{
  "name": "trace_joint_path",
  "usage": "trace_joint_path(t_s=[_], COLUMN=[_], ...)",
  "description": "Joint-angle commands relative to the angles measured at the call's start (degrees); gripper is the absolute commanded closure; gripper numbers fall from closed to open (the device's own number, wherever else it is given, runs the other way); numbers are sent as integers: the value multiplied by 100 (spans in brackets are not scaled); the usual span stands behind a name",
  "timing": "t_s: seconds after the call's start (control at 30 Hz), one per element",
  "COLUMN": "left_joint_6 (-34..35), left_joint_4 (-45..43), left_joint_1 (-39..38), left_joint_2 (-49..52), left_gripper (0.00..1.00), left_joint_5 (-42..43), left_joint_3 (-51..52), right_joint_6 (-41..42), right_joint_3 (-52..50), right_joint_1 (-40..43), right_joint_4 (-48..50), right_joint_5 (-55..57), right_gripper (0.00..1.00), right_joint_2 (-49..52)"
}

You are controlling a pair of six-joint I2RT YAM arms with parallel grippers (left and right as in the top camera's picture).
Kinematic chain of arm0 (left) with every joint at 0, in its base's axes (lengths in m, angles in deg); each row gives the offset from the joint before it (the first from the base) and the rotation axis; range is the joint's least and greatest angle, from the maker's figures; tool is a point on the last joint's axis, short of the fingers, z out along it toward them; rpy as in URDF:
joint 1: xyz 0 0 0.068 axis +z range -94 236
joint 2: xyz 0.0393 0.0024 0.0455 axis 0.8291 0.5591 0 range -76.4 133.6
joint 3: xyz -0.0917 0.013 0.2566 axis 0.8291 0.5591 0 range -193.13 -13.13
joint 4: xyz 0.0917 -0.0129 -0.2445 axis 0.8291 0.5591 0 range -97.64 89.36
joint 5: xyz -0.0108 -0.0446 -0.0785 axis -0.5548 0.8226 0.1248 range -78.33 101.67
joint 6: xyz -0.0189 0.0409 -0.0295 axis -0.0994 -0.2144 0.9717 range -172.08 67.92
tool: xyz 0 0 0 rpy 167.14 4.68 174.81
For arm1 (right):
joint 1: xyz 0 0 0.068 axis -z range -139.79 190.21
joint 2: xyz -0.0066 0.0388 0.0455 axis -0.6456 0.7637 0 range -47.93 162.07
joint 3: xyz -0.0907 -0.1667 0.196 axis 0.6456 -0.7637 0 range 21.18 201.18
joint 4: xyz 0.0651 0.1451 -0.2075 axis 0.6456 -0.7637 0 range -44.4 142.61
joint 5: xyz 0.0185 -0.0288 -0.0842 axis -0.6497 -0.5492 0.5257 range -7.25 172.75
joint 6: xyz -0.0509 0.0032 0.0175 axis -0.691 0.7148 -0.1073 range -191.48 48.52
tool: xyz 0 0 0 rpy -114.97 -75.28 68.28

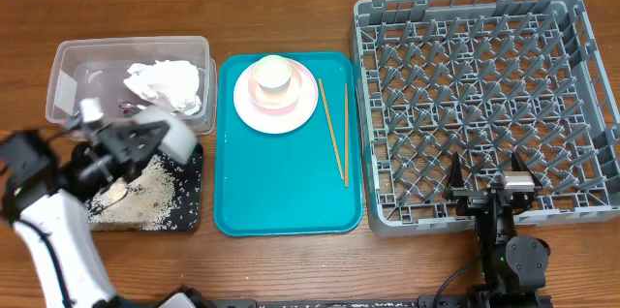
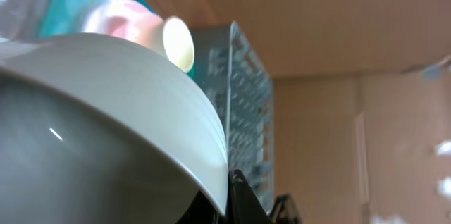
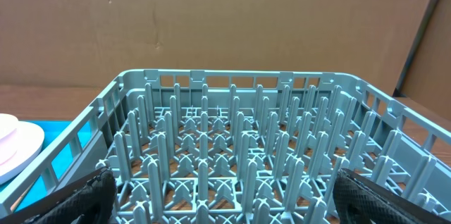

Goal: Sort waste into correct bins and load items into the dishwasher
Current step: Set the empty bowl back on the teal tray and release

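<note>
Overhead: left claw hangs over the black tray, pinched on the rim of a whitish bowl, which is blurred here; rice grains lie scattered across that tray; just behind it the clear tub holds a crumpled white napkin and a small reddish scrap, too small to name; teal tray sits mid-table between the bins and the grey dish rack; on it a pink plate carries 1 small whitish cup; 2 wooden chopsticks lie beside the plate, roughly parallel; right claw is spread wide at the near edge of the rack, holding nothing. Left wrist: bowl fills most of the frame; 2 dark fingertips pinch its rim; beyond it, the cup on the plate, then the rack. Right wrist: rows of upright pegs of the rack straight ahead; both fingers stand far apart at the lower corners; plate edge and teal tray at far left; brown cardboard wall behind.
</note>
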Motion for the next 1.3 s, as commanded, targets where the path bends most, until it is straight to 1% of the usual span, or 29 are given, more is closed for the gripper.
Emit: trace_joint_path(t_s=[0.0,0.13,0.27,0.43,0.5,0.57,0.67,0.8,1.03,1.2,1.23,1.27], left_joint_6=[472,590,710,973,1139,1270,1311,1311,1309,1307,1309,1307], left_joint_4=[22,50,264,503,599,638,579,387,160,162,157,153], left_joint_1=[-957,-2170,-3515,-4975,-5449,-5834,-6284,-6577,-6623,-6623,-6623,-6623], left_joint_2=[-199,-190,-184,-109,-11,140,476,997,1794,1952,1954,1950], left_gripper=[96,96,96,96,96,96,96,96,96,96,95,85], left_joint_5=[-1285,-2332,-3794,-5458,-6028,-6428,-6658,-6725,-6721,-6719,-6719,-6721], left_joint_3=[-398,-437,-437,-433,-431,-428,-428,-428,-428,-428,-428,-428], right_joint_6=[0,0,0,-2,0,0,0,0,0,0,0,0], right_joint_3=[-59,-59,-59,-59,-59,-59,-59,-59,-59,-59,-59,-59], right_joint_1=[-33,-33,-33,-33,-33,-33,-33,-33,-33,-33,-33,-33], right_joint_4=[28,28,28,28,28,28,28,28,28,28,28,28], right_joint_5=[39,39,39,39,39,39,39,39,39,39,39,39], right_gripper=[0,0,0,0,0,0,0,0,0,0,0,0], right_joint_2=[-42,-42,-42,-42,-42,-42,-42,-42,-42,-42,-42,-42])
